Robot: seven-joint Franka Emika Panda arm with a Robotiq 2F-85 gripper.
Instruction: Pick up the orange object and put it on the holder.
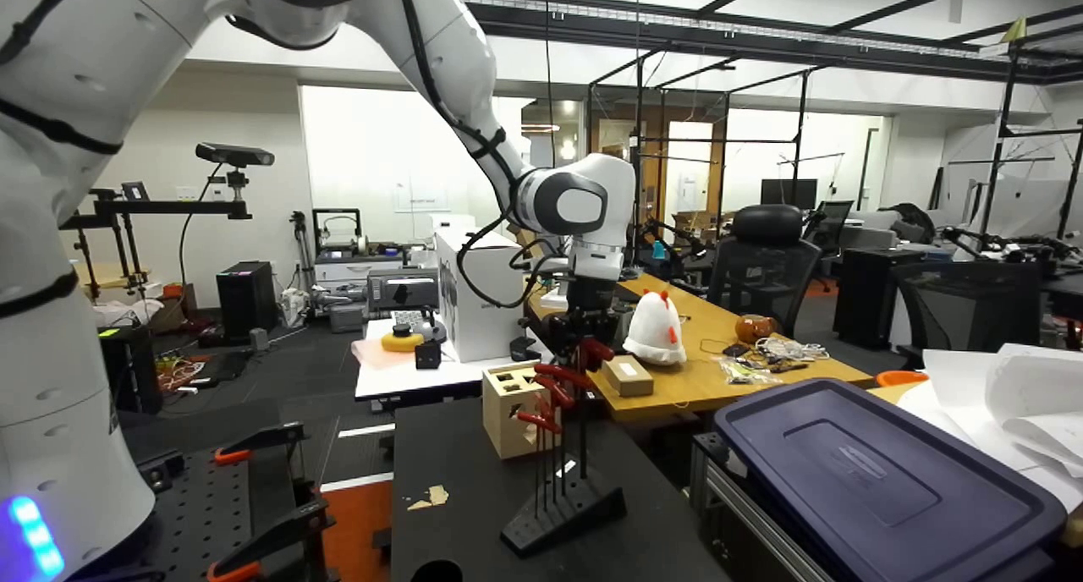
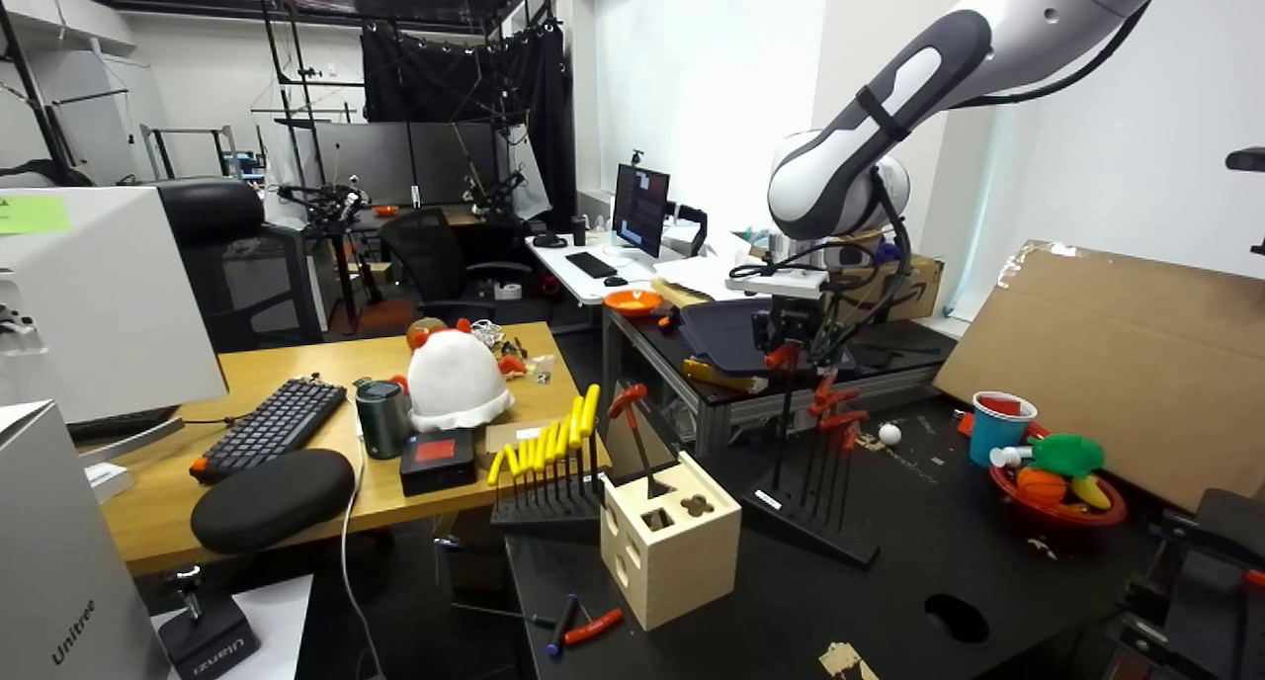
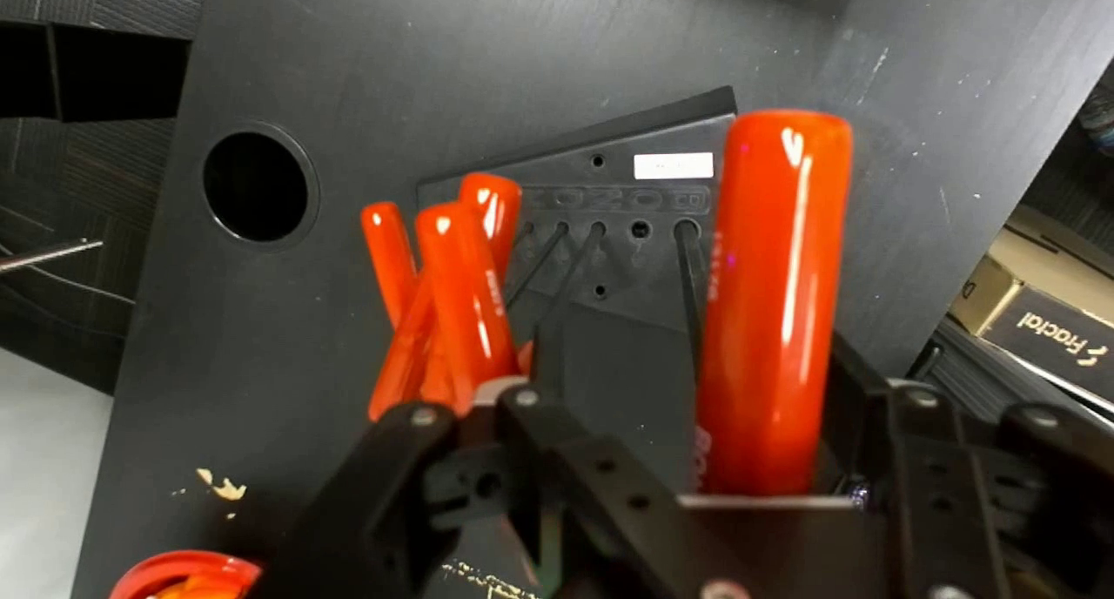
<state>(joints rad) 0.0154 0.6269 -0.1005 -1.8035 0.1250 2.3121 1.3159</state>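
Gripper [image 3: 699, 394] lies nearest your wrist camera. Its fingers stand apart, with the red-orange handle of the big key [image 3: 775, 320] between them, closer to one finger than the other; you cannot tell whether they touch. You find the key's shaft running down into a hole in the black stand [image 3: 644, 277], near a white label [image 3: 673, 165]. Both exterior views give you the same key upright, handle right at the fingertips. Small keys [image 3: 466, 294], handles in the same colour, stand in that stand too; one finger partly covers them in your wrist view.

Box [image 2: 692, 571]: pale wood, holes cut through its top and side. In an exterior view you see it on the table [image 2: 791, 601], near the black stand but apart from it. Another key [image 2: 628, 398] leans out of the top. Yellow keys [image 2: 590, 410] stand in a row in a rack [image 2: 539, 518] just beside the box. Red tool [image 2: 593, 628] and blue-ended tool [image 2: 563, 626] lie by its foot. Farther along, you note a ball [image 2: 889, 433], a cup [image 2: 996, 438] and a bowl [image 2: 1109, 515] of toys [image 2: 1067, 455].
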